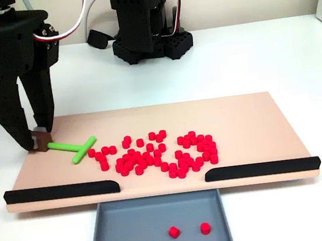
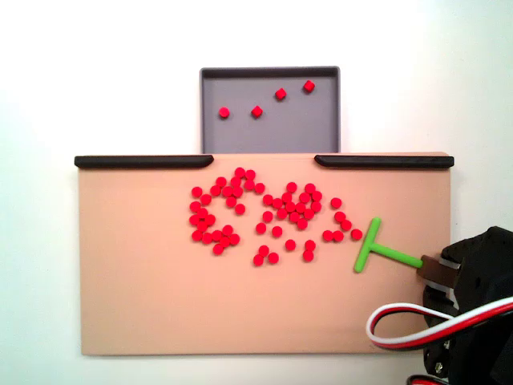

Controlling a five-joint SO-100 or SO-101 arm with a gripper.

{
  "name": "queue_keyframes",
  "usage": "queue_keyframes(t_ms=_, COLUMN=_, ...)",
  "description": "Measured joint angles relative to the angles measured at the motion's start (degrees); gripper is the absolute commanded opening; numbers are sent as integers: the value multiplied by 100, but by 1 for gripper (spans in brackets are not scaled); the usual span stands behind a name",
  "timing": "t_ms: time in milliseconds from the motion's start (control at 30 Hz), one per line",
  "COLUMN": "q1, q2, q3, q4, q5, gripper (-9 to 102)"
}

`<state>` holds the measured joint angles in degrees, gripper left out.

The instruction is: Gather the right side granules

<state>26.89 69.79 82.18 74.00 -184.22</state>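
While the gripper (image 1: 41,139) sits low at the left edge of the tan board (image 1: 237,117) in a fixed view, its two black fingers are pinched tight on the end of the green T-shaped stick (image 1: 73,147) — the stick lies flat, its crossbar just beside the nearest red bits. Most of the granules (image 1: 156,154) lie spread in loose clumps across the middle of the board, nearer the edge with the two black rails (image 1: 61,192). A few more rest in the grey tray (image 1: 99,240) past the gap between those rails. From above, the gripper (image 2: 431,269) is by the board's right edge, near its lower corner.
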Motion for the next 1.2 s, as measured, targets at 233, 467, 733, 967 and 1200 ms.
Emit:
queue_keyframes(t_ms=233, q1=-79, q2=-18, q3=-18, q4=-9, q5=0, gripper=0)
queue_keyframes(t_ms=467, q1=-220, q2=-62, q3=-53, q4=-9, q5=0, gripper=0)
queue_keyframes(t_ms=733, q1=-369, q2=-79, q3=-70, q4=-26, q5=0, gripper=0)
queue_keyframes(t_ms=967, q1=-448, q2=-79, q3=-70, q4=-35, q5=0, gripper=0)
queue_keyframes(t_ms=1200, q1=-527, q2=-79, q3=-70, q4=-53, q5=0, gripper=0)
